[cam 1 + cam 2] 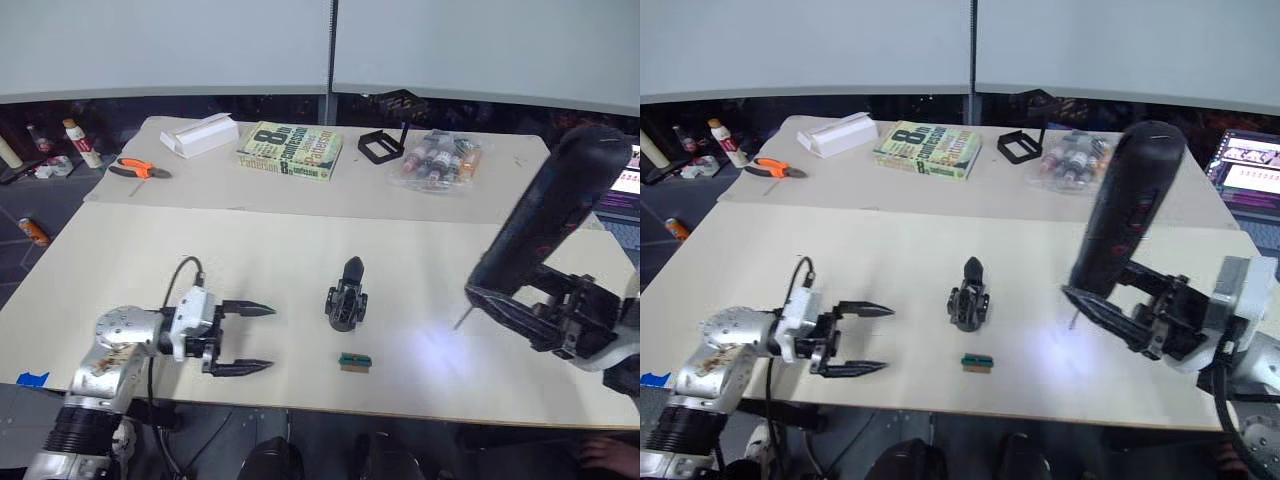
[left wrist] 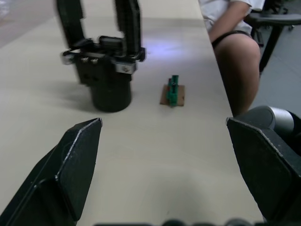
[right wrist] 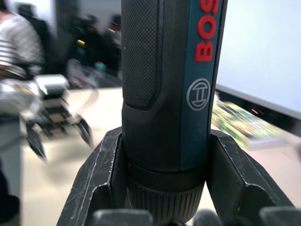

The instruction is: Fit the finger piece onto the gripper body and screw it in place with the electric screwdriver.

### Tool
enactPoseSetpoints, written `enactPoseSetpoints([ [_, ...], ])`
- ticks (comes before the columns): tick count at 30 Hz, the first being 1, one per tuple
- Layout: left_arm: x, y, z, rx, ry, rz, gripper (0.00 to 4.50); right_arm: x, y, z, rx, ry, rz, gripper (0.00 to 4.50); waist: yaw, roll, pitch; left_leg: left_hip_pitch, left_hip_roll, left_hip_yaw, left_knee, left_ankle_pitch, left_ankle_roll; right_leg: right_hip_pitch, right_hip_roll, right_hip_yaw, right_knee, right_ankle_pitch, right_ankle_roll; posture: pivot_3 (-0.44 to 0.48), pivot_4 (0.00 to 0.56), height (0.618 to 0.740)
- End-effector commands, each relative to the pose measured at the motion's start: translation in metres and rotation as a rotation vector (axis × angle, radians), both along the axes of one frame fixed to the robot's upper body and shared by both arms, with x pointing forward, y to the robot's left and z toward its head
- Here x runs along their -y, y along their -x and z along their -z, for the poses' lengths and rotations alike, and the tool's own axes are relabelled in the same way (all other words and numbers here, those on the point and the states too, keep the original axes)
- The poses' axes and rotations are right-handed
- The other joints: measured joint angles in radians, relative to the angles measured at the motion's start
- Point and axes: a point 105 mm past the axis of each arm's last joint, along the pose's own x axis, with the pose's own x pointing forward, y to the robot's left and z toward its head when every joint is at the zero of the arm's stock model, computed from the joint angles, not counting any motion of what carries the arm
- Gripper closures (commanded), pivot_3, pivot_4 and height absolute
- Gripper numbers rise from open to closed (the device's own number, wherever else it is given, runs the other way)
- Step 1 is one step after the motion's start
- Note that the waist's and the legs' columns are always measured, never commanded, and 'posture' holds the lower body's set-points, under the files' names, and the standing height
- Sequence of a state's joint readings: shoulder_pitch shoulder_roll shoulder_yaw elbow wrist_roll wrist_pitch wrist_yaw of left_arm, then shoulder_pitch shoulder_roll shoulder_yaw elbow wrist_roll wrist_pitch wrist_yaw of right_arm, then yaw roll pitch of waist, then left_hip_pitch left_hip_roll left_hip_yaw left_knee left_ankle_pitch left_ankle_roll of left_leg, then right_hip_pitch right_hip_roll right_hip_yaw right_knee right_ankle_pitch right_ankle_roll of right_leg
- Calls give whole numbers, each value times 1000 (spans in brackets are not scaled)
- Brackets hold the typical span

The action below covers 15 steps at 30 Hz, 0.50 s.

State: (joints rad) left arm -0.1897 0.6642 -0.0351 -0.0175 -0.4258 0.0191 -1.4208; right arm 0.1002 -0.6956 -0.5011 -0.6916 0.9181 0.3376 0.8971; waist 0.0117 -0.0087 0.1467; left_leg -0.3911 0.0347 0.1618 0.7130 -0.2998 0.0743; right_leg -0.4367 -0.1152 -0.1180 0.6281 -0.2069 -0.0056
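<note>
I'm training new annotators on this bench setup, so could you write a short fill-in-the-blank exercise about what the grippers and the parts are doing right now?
1. The right gripper is shut on the ____.
2. The left gripper is open and holds ____.
3. The gripper body stands on the table between the two ____.
4. The small block lying nearer the table's front edge than the gripper body is tan and ____.

Missing words: electric screwdriver; nothing; grippers; green
</note>
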Motion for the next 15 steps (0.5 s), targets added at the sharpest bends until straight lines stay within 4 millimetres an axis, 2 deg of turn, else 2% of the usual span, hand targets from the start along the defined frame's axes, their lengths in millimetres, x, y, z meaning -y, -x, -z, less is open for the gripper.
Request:
enactPoseSetpoints([
  [1, 21, 1, 8, 42, -35, 28, 37, -26, 10, -11, 44, -41, -106, 2578, 0, 0, 0, 0, 0, 0, 0, 0, 0, 0, 0, 0, 0, 0, 0, 0, 150, 740],
  [7, 54, 1, 20, 25, -25, 47, 37, -51, 10, 0, 16, -64, -198, 2578, 4, 0, 0, -1, -1, 0, 1, 0, 1, 0, 0, -1, -1, 0, 0, 0, 150, 740],
  [15, 72, -2, 28, 19, -31, 38, 37, -69, 9, 20, -22, -70, -281, 2578, 1, 0, 0, 0, 0, 0, 1, 0, 1, 0, 0, -1, 0, 0, 0, 0, 150, 740],
])
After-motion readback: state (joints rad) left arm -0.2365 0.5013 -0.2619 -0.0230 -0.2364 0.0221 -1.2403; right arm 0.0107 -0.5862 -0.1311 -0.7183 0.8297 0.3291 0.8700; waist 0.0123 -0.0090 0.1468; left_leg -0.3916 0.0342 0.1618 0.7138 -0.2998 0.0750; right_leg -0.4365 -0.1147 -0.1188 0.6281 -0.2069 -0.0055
